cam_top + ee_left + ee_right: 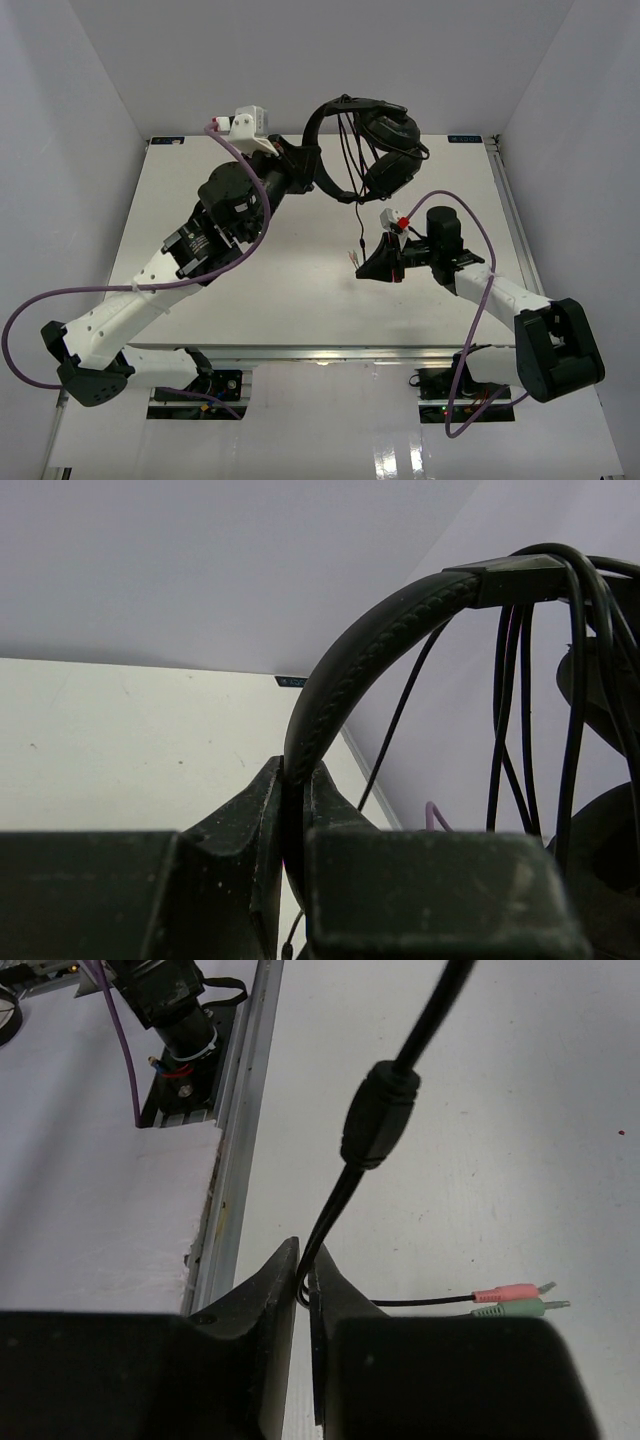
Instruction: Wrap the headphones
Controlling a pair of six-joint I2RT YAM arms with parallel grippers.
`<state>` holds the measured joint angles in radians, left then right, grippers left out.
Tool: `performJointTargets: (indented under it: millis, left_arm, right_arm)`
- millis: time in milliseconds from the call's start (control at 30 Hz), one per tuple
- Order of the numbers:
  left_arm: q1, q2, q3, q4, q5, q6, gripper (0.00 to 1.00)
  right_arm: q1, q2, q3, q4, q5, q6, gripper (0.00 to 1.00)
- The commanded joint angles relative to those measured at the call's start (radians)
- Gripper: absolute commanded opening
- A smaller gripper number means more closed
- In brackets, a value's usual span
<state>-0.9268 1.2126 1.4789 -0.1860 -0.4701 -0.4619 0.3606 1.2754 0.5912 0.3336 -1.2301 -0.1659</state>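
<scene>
The black headphones hang in the air over the table's far edge. My left gripper is shut on their padded headband, which rises from between the fingers and arches right. Several loops of the thin black cable drape over the headband beside the earcups. One strand of cable drops to my right gripper, low over the middle of the table. That gripper is shut on the cable just below a thick black barrel. Pink and green plugs stick out on the far side of its fingers.
A metal rail edges the white table on the left of the right wrist view, with an arm's base beyond it. Purple robot cables loop around both arms. White walls enclose the table's back and sides.
</scene>
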Motion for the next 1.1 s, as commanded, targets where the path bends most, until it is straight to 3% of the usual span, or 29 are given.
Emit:
performJointTargets:
  millis: [0,133,333,467,633,767,1067]
  left_arm:
    - [0.000,-0.043,-0.032,0.119,-0.137,-0.002,0.00]
    - [0.033,-0.036,-0.069,0.181,-0.197,0.020,0.00]
    - [0.080,-0.002,-0.077,0.205,-0.174,-0.019,0.00]
    - [0.145,0.023,-0.079,0.162,-0.152,-0.052,0.00]
    - [0.276,0.052,-0.118,0.111,-0.075,-0.116,0.00]
    - [0.333,0.105,-0.121,0.087,-0.045,-0.126,0.00]
    - [0.342,0.264,-0.099,0.034,-0.006,-0.044,0.00]
  right_arm:
    - [0.008,-0.057,-0.003,0.015,0.040,-0.008,0.11]
    - [0.027,-0.101,0.051,-0.131,0.079,-0.110,0.08]
    - [0.054,-0.134,0.141,-0.369,0.153,-0.262,0.08]
    - [0.104,-0.142,0.237,-0.665,0.273,-0.449,0.08]
    - [0.198,-0.158,0.313,-0.857,0.464,-0.625,0.08]
    - [0.222,-0.152,0.339,-0.924,0.607,-0.678,0.08]
    - [0.253,-0.130,0.520,-1.032,0.874,-0.773,0.08]
